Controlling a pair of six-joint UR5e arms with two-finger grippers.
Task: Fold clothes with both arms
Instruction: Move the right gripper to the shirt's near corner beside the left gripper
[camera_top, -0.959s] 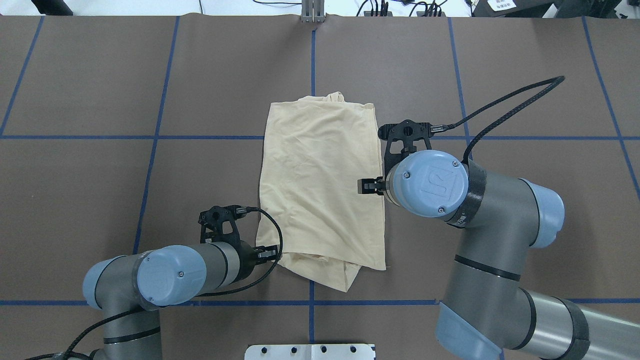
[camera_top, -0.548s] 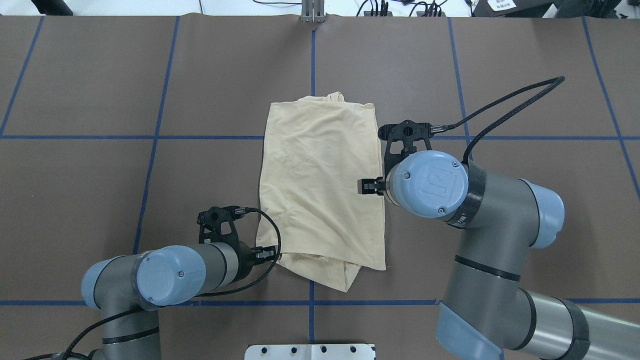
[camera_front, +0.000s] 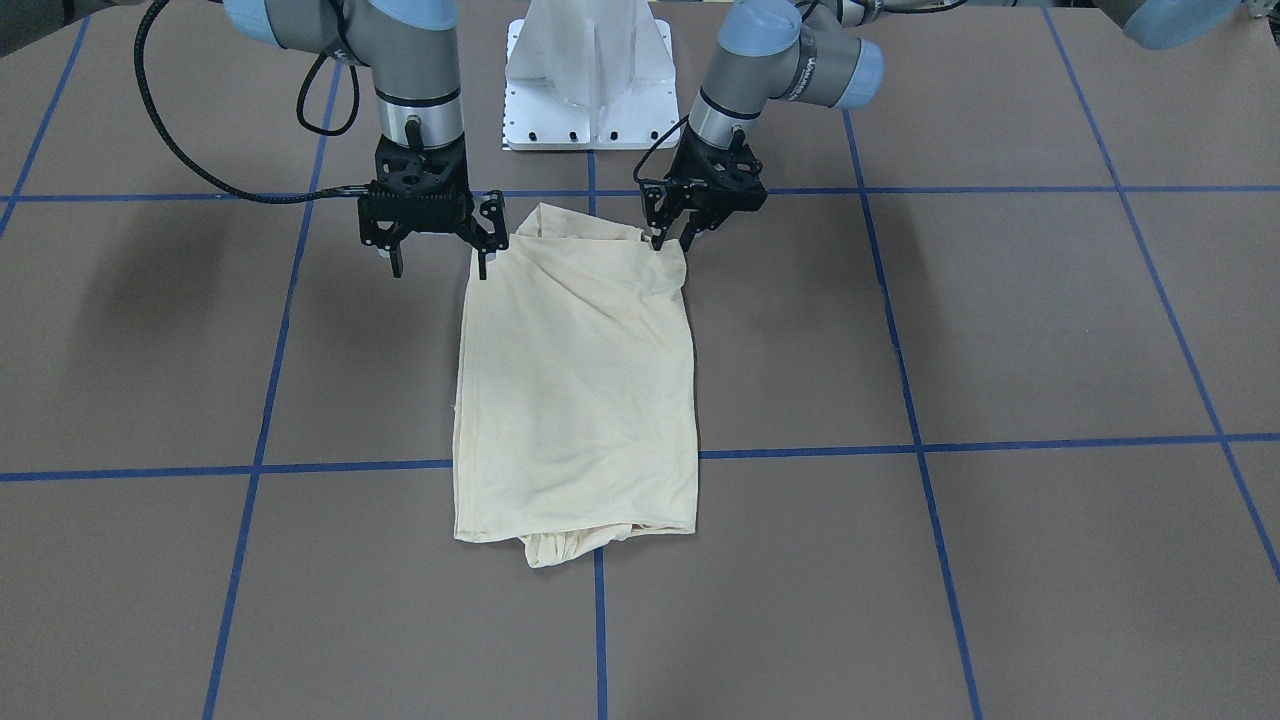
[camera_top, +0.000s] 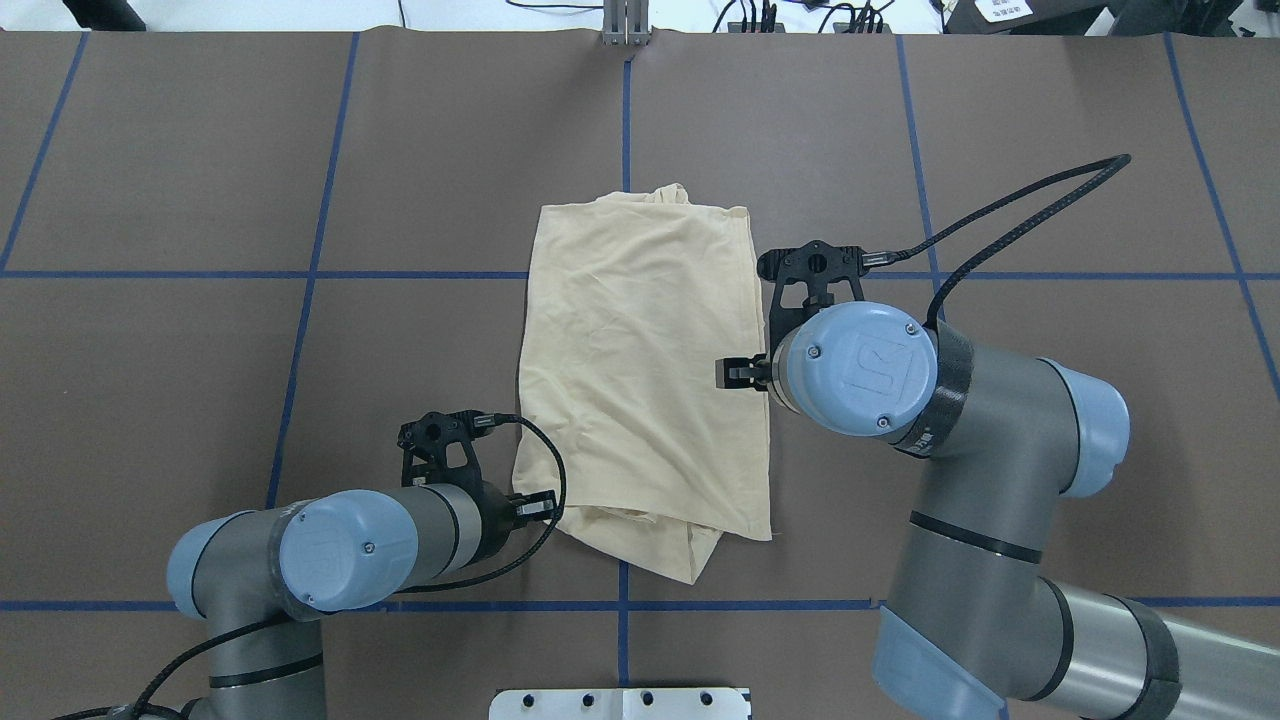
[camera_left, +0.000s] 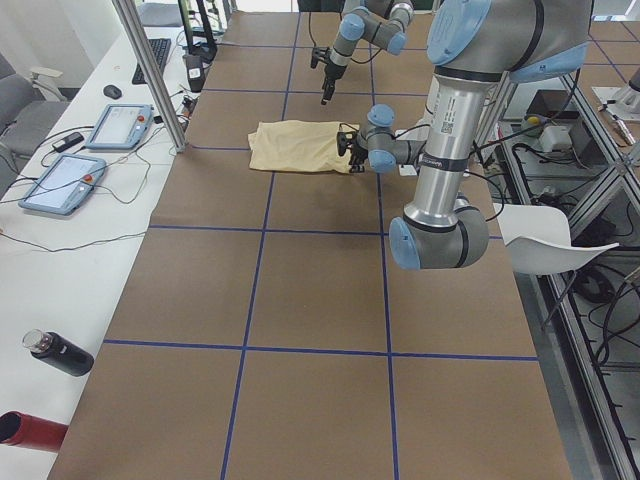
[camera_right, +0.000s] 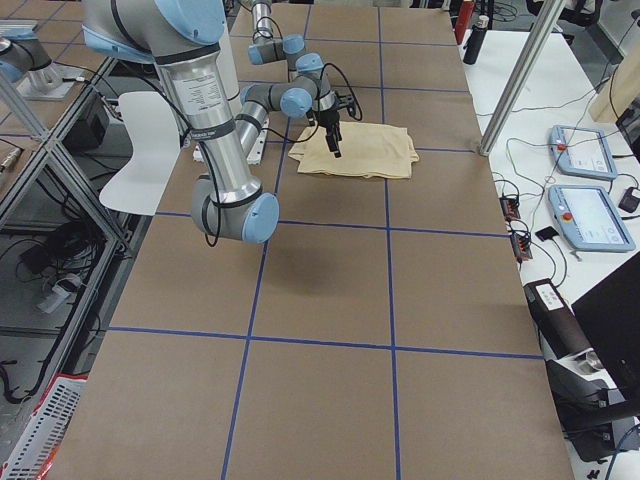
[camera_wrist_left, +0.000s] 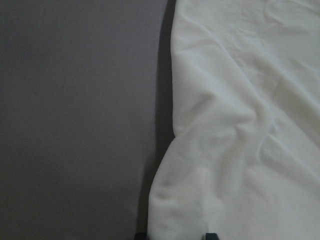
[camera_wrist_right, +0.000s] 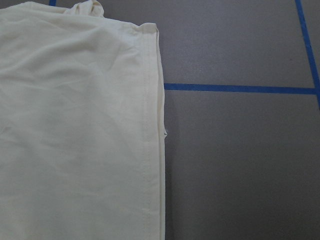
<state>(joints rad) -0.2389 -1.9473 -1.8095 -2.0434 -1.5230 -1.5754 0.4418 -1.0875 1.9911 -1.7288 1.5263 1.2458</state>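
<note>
The clothes, one pale cream-yellow shirt (camera_top: 640, 370) folded into a long rectangle, lie flat at the table's middle (camera_front: 575, 390). No print shows. My left gripper (camera_front: 672, 240) is low at the shirt's corner nearest the robot, on my left side. It is open, and in the left wrist view the cloth (camera_wrist_left: 240, 125) lies between the two fingertips. My right gripper (camera_front: 440, 264) hovers wide open above the shirt's right edge (camera_wrist_right: 155, 125), holding nothing. In the overhead view the right wrist hides most of that gripper.
The white base pedestal (camera_front: 590, 80) stands at the robot's side of the brown table, which is marked with blue tape lines (camera_top: 624, 120). On a side bench are tablets (camera_left: 60, 185), bottles (camera_left: 60, 352) and a metal pole (camera_left: 150, 75). A white panel of the robot's stand is beside the table.
The left arm shifts only slightly at the shirt's corner. The right arm and the shirt stay as they were.
</note>
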